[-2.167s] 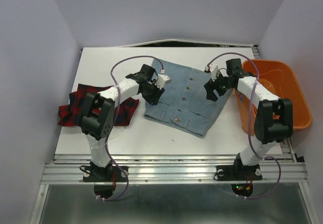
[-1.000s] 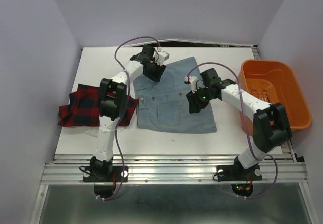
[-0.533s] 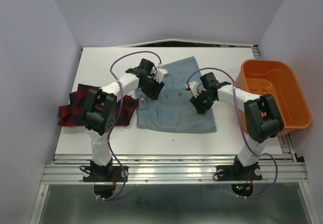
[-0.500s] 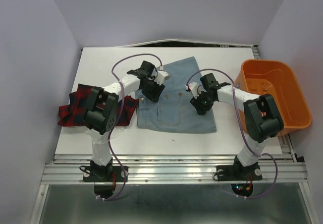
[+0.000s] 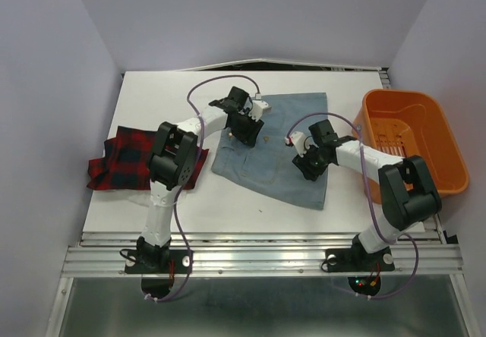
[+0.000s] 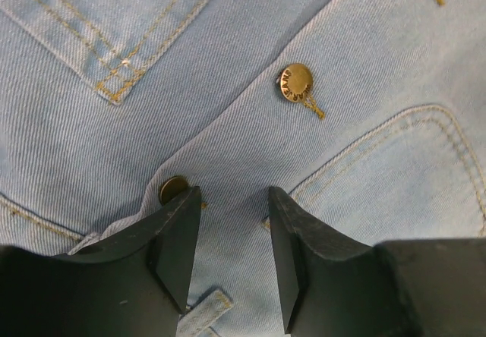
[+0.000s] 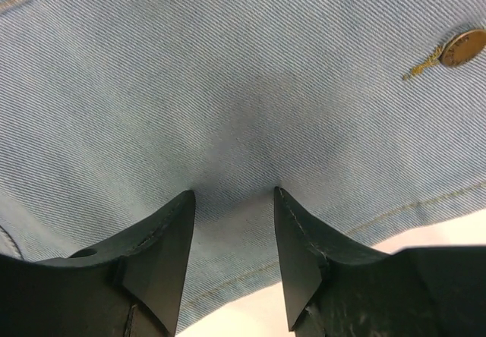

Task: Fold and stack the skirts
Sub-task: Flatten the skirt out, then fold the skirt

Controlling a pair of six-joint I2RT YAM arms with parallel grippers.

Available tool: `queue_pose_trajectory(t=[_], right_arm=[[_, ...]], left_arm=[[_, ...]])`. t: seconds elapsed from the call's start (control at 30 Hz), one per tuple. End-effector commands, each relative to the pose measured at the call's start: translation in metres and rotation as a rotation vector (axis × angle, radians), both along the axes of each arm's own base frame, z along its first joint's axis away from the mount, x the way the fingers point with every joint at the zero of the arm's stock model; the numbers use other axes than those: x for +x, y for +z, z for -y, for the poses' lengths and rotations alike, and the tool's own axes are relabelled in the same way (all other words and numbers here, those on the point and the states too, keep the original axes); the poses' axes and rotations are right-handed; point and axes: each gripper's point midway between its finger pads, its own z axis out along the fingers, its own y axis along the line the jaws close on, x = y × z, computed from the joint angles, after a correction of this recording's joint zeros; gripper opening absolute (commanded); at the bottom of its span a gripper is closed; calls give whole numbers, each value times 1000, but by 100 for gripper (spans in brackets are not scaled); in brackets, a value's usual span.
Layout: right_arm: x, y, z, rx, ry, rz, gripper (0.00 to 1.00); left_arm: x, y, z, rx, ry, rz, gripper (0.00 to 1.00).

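**Both claws part open on the denim skirt**

The white table [image 5: 152,94] lay under both claws. The light blue denim skirt [image 5: 266,162] was spread flat on it beneath them, front side up and turned at a slant, with one corner pointing toward the arm bases. The orange tub [image 5: 402,94] stood to the right of the right claw, apart from it, at the table's right edge. The red-and-black plaid skirt [image 5: 129,155] lay bunched to the left of the left claw, and its near edge was just beside the denim.

The left claw [image 5: 245,130] pressed down on the upper left part of the denim. In its wrist view the left claw [image 6: 234,200] had its jaws part open on the cloth, with nothing gripped between them. The right claw [image 5: 306,166] sat on the skirt's right half. In its wrist view the right claw [image 7: 234,196] was likewise part open on smooth cloth, with bare table showing just below its fingers.

One brass button [image 6: 296,83] lay just ahead of the left claw. A second button [image 6: 173,189] touched its left fingertip. Another button [image 7: 463,47] lay ahead and to the right of the right claw.
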Motion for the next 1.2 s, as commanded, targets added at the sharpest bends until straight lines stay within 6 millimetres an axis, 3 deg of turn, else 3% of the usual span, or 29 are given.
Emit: queue_pose_trajectory(t=[0.0, 0.03, 0.13, 0.17, 0.2, 0.23, 0.3, 0.33, 0.47, 0.6, 0.77, 1.0, 1.17], right_arm=[[16, 33, 12, -66, 7, 81, 51], [20, 43, 11, -66, 11, 98, 51], [12, 78, 6, -33, 56, 95, 52], [7, 86, 4, -15, 65, 86, 52], [0, 98, 2, 9, 72, 89, 52], [-17, 99, -4, 23, 98, 40, 51], [-41, 103, -10, 38, 137, 11, 50], [-62, 93, -9, 27, 156, -47, 50], [-107, 71, -6, 17, 229, -150, 49], [-141, 54, 0, -3, 289, -221, 45], [-144, 39, 4, -55, 320, -187, 46], [-144, 21, 5, -94, 332, -168, 49], [-141, 8, 10, -136, 325, -141, 48]], left_arm=[[-5, -2, 10, -6, 0, -35, 53], [-6, 3, 8, -4, 0, -27, 53], [-5, 53, -6, -12, 18, 88, 56], [-9, 62, -10, -14, 16, 103, 57], [-17, 64, -18, 0, -5, 111, 57], [-22, 85, -24, -1, -13, 160, 58], [-38, 83, -40, 43, -59, 179, 59], [-44, 96, -47, 51, -69, 211, 59], [-73, 89, -71, 84, -140, 188, 59], [-85, 81, -95, 78, -129, 139, 60], [-89, 81, -118, 55, -95, 118, 60], [-98, 76, -131, 99, -115, 130, 60], [-117, 76, -136, 110, -258, 192, 59]])
